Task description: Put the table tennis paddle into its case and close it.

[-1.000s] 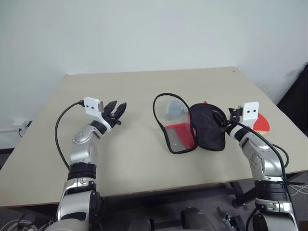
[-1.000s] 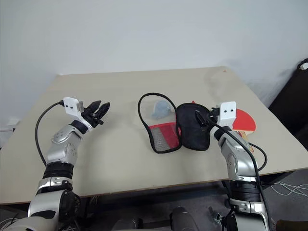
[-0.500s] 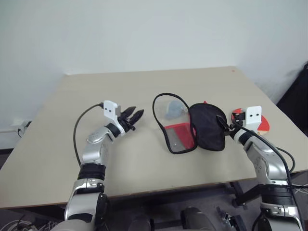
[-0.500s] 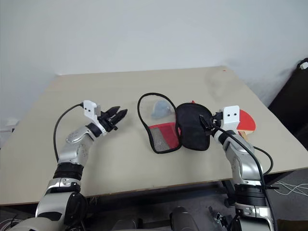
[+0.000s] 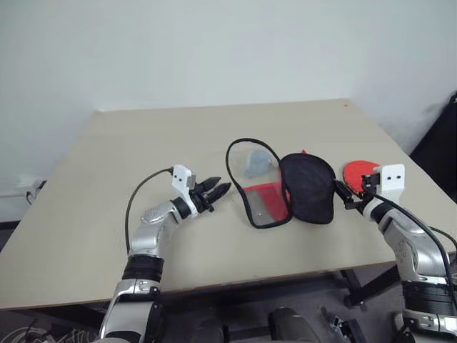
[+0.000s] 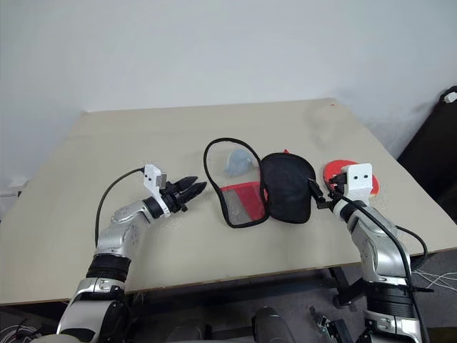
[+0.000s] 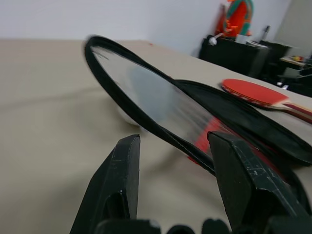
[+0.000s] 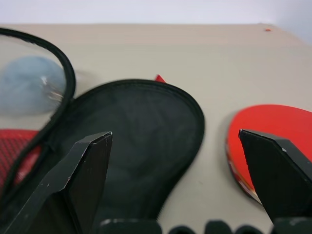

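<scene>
The soft red-and-black zip case [image 5: 285,187] lies splayed open mid-surface, evidently ready for loading. The flat red-faced table tennis paddle [image 5: 360,173] rests at its three o'clock, just beside it. The right end effector [image 5: 348,195] hangs level between them, fingers spread wide and empty. The left end effector [image 5: 215,192], at nine o'clock, points level at the case's clear flap, fingers parted.

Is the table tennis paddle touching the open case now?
Apart. In the right wrist view, a strip of bare table separates the table tennis paddle from the black edge of the case.
</scene>
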You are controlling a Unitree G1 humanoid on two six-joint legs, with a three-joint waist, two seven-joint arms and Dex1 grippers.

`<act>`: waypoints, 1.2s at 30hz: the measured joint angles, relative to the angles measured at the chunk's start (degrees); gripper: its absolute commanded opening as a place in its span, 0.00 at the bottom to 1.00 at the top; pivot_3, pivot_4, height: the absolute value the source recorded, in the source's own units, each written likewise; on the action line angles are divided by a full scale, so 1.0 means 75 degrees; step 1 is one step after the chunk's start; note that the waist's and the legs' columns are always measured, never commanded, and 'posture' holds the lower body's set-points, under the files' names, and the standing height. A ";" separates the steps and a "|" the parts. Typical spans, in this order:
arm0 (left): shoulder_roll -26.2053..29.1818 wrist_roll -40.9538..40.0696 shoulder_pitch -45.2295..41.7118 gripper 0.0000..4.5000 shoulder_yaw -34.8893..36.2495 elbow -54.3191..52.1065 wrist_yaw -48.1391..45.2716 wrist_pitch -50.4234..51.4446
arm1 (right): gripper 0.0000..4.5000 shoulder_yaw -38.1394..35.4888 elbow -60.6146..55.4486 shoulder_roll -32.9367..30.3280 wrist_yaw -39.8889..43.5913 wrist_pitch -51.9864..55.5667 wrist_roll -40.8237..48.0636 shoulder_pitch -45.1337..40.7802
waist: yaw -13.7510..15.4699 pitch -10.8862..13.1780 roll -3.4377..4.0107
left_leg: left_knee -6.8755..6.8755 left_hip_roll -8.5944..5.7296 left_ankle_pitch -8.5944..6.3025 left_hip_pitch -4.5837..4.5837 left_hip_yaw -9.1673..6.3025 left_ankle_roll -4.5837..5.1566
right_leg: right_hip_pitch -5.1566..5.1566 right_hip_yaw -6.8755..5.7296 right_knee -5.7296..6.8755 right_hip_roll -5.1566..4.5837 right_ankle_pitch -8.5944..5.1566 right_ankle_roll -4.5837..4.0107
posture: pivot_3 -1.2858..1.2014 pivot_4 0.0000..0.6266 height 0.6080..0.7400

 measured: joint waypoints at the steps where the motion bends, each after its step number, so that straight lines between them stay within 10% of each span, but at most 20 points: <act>1: 0.0011 -0.0080 0.0039 0.51 -0.0032 -0.0121 -0.0135 0.0128 | 1.00 -0.0009 0.0000 -0.0053 -0.0005 0.0051 -0.0001 0.0020 | 0.0000 0.0000 0.0000 | 0.0000 0.0000 0.0000 0.0000 0.0001 0.0000 | 0.0001 0.0000 0.0000 0.0000 -0.0001 -0.0002 | 0.52 0.00 1.00; 36: 0.0137 -0.0666 0.0014 0.51 -0.0855 -0.1600 -0.1906 0.1151 | 1.00 -0.0934 0.2463 -0.1069 -0.0303 0.2413 0.0145 -0.0835 | -0.0001 0.0002 0.0002 | 0.0010 0.0000 0.0000 0.0004 0.0015 0.0001 | 0.0004 0.0011 -0.0004 -0.0001 -0.0003 -0.0005 | 0.52 0.00 1.00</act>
